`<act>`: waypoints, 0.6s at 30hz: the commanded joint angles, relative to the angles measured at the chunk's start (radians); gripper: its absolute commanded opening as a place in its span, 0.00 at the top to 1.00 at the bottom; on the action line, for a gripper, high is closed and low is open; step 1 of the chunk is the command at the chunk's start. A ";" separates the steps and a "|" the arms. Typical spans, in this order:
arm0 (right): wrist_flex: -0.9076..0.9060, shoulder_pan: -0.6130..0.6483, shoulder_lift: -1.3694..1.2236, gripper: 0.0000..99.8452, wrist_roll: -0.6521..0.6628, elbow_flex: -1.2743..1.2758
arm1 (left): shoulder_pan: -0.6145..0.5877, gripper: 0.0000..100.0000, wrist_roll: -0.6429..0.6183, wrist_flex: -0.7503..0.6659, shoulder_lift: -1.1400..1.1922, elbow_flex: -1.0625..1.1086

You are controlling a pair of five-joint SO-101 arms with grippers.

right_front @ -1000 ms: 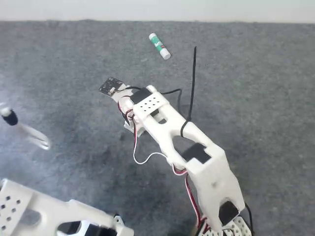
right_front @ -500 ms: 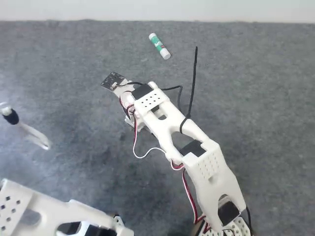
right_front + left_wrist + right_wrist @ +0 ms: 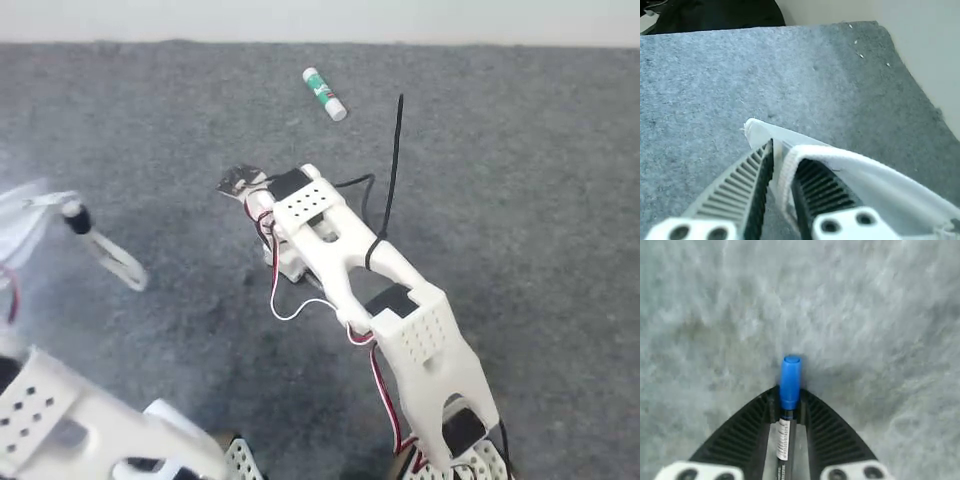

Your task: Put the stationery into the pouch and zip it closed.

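The left end effector (image 3: 771, 145) is closed tight on the edge of the pouch (image 3: 865, 172). The pale, see-through edge is pinched between its two ribbed fingers. In the high view the pouch (image 3: 22, 222) sits at the left edge of the frame, and a clear loop strap (image 3: 118, 264) sticks out from it toward the lower right. The left arm (image 3: 60, 430) fills the bottom left corner.

The right end effector (image 3: 788, 396) is closed on a pen (image 3: 790, 375) with a blue cap. The pen lies straight between the two black fingers, and the cap pokes out past the tips, over the grey worktop (image 3: 880, 315).

In the high view the white right arm (image 3: 350, 270) runs from the bottom right up to the middle of the frame. A thin black cable (image 3: 393, 170) stands up beside it.

A white and green glue stick (image 3: 325, 93) lies on the worktop (image 3: 530, 200) near the top middle — well apart from both arms and far from the pouch.
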State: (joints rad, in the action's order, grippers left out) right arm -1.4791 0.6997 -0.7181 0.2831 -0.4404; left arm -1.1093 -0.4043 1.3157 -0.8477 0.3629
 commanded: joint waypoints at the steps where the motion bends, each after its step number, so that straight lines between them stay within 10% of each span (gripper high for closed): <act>1: -0.101 -0.015 0.142 0.99 0.012 -0.026 | 0.124 0.99 0.015 0.043 -0.009 -0.050; 18: -0.239 -0.119 0.363 0.99 0.011 -0.020 | 0.603 0.99 0.052 0.104 -0.005 -0.140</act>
State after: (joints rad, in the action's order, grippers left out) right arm -1.6909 0.6091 -0.4649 0.2831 -0.4404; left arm -0.6137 -0.3598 1.4339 -0.8477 0.2969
